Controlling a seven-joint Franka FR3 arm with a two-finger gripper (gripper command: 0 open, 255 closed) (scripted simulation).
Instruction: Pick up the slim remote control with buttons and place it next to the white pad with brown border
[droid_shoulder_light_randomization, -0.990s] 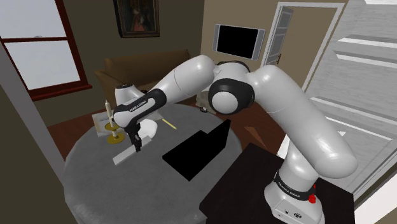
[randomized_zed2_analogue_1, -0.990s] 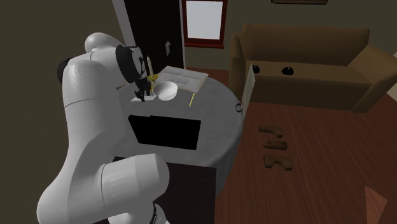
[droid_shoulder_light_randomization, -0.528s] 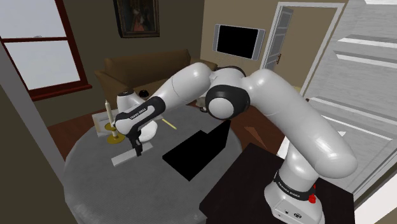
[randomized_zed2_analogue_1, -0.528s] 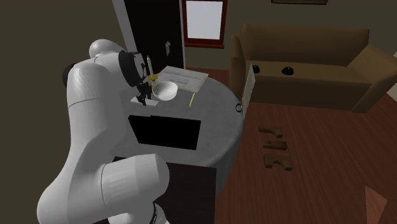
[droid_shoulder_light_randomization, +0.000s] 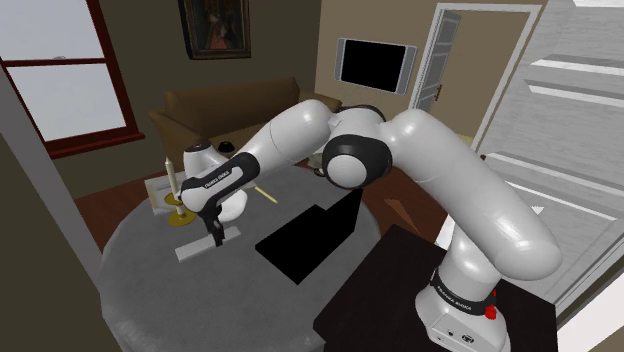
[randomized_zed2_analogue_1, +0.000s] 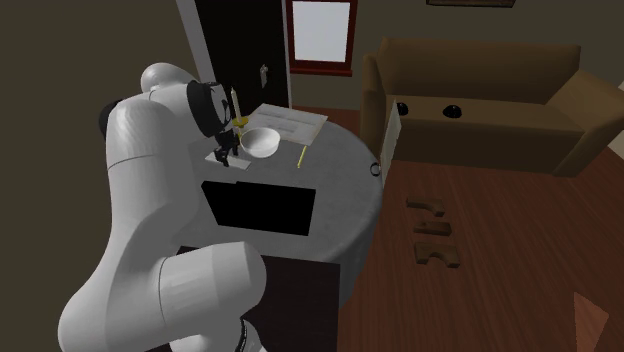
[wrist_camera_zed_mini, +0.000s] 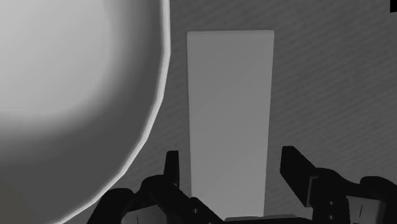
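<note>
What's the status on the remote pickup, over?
Gripper open, straddling the remote, no contact. Remote flat on the table, not held. White bowl close alongside.

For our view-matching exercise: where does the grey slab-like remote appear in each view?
Shoulder view: remote on the table, below the white bowl.
Second exterior view: remote left of the bowl.
Wrist view: remote between the open fingers, beside the bowl.
Shared landmark: the bowl.

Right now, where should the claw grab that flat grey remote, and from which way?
Probably from straight above, across its two long edges. The remote lies flat on the table and is narrow enough for the open claw. Mind the bowl close beside one edge.
</note>
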